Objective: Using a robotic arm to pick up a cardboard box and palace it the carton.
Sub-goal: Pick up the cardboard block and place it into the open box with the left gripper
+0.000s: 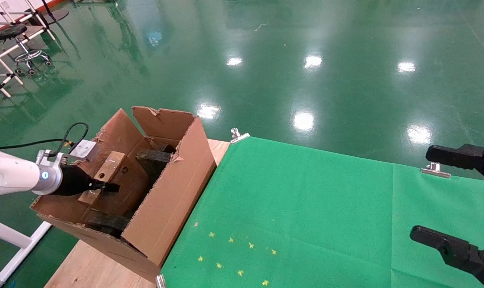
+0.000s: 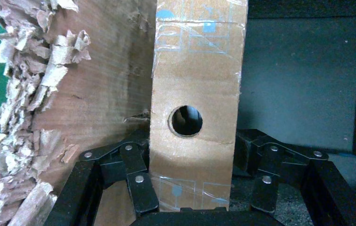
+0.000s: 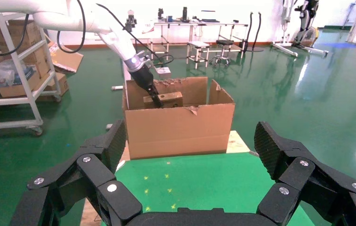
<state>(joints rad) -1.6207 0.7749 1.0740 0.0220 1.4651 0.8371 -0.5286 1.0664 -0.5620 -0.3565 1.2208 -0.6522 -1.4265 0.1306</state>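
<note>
The white left arm [image 1: 10, 176] reaches into the large torn-flapped carton [image 1: 174, 192] at the table's left end. My left gripper [image 1: 110, 187] is shut on the small brown taped cardboard box [image 1: 110, 168] and holds it low inside the carton, near its floor. In the left wrist view the box [image 2: 197, 70] stands between the fingers [image 2: 140, 188], one round hole showing, with the carton's ragged wall [image 2: 105, 94] beside it. Dark foam pieces [image 1: 154, 158] lie in the carton. My right gripper [image 1: 419, 192] is open and empty at the far right. The right wrist view shows carton [image 3: 180, 127] and box [image 3: 166, 100].
A green mat [image 1: 305, 208] covers the wooden table [image 1: 90, 268], held by metal clips [image 1: 238, 136] at the far edge. Small yellow marks [image 1: 234, 256] dot the mat's front. A stool [image 1: 26, 52] and white racks stand on the green floor, far left.
</note>
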